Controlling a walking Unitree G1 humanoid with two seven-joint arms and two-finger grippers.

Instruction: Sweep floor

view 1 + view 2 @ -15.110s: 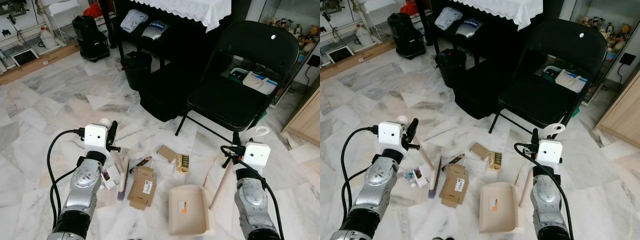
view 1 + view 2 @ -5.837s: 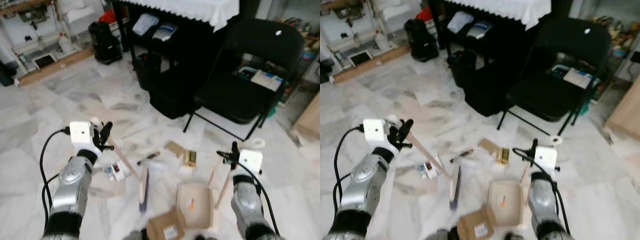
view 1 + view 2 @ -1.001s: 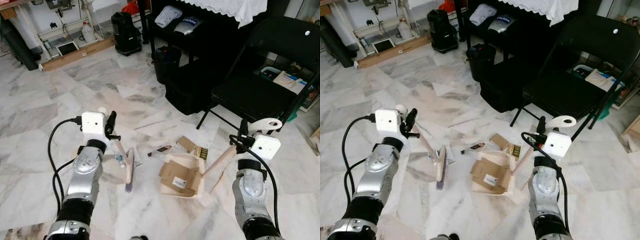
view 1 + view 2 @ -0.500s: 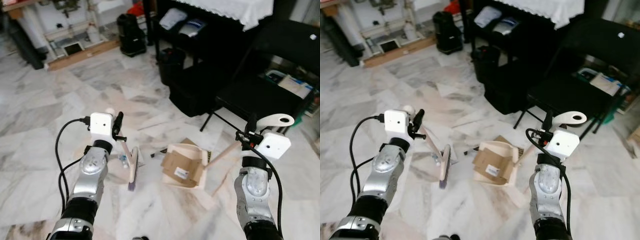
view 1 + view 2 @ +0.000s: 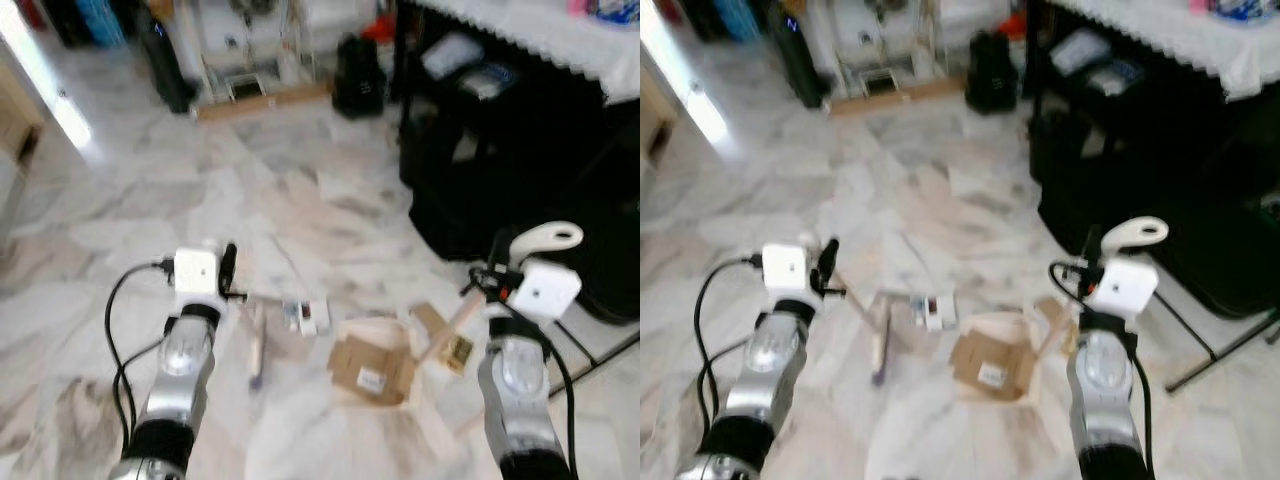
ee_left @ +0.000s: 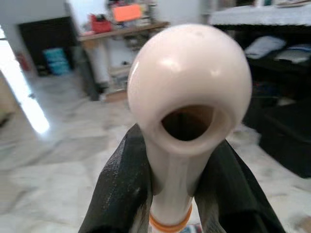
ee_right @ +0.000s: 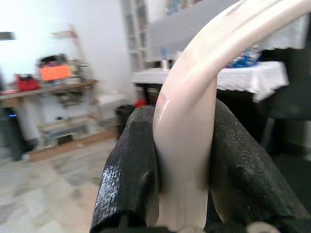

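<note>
My left gripper (image 5: 227,268) is shut on the cream handle of a hand brush (image 5: 257,347), whose head rests on the marble floor just right of that arm. In the left wrist view, black fingers (image 6: 120,190) pinch the handle just below its round knob (image 6: 189,92). My right gripper (image 5: 486,281) is shut on the long curved handle (image 7: 187,131) of a cream dustpan (image 5: 363,326). The pan sits low between my arms and carries a flattened cardboard box (image 5: 369,369). Small white packets (image 5: 305,316) lie on the floor between brush and pan, and small brown boxes (image 5: 452,349) lie beside the pan's handle.
A black-draped table with a white lace cloth (image 5: 520,130) fills the right side, with a black chair leg (image 5: 1215,350) by my right arm. A black bag (image 5: 358,62), a cardboard strip (image 5: 262,100) and shelving stand at the back. Open marble floor (image 5: 130,190) spreads to the left.
The whole picture has swung and blurred, so the camera moved. Both grippers keep hold of their handles, and the cardboard box stays on the dustpan.
</note>
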